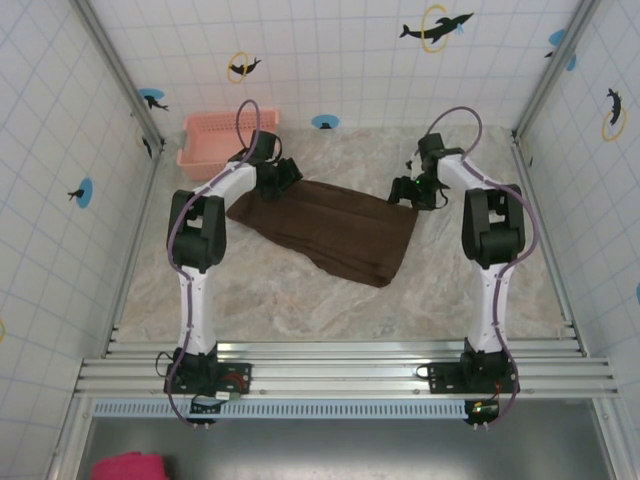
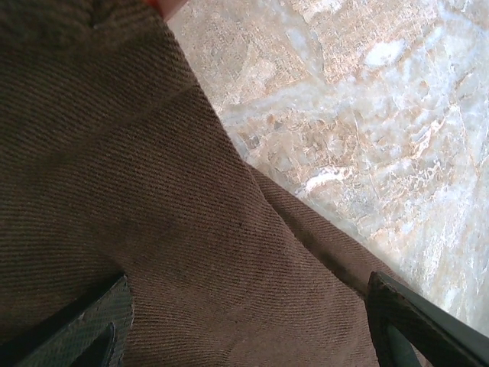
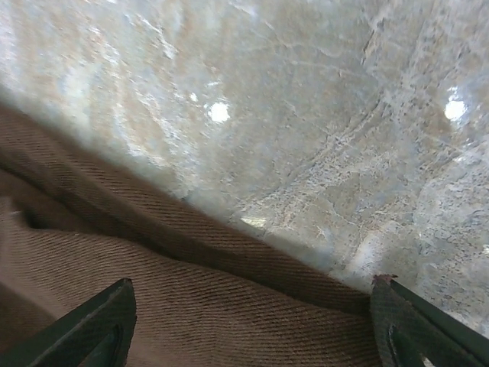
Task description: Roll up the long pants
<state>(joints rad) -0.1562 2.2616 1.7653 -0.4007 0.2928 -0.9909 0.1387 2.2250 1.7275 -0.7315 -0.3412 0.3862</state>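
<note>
long pants (image 1: 330,232) lie on the table (image 1: 300,312); basket (image 1: 200,157) behind them, far left

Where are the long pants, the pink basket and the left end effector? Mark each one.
long pants (image 1: 325,228): top external view, middle of the folded fabric.
pink basket (image 1: 200,157): top external view, its near wall.
left end effector (image 2: 248,306): left wrist view, midway between its fingertips.

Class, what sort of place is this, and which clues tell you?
Probably a robot test cell: the left arm and right arm bolted to a metal rail, tiled walls boxing in the marble-look table, long pants laid out.
</note>
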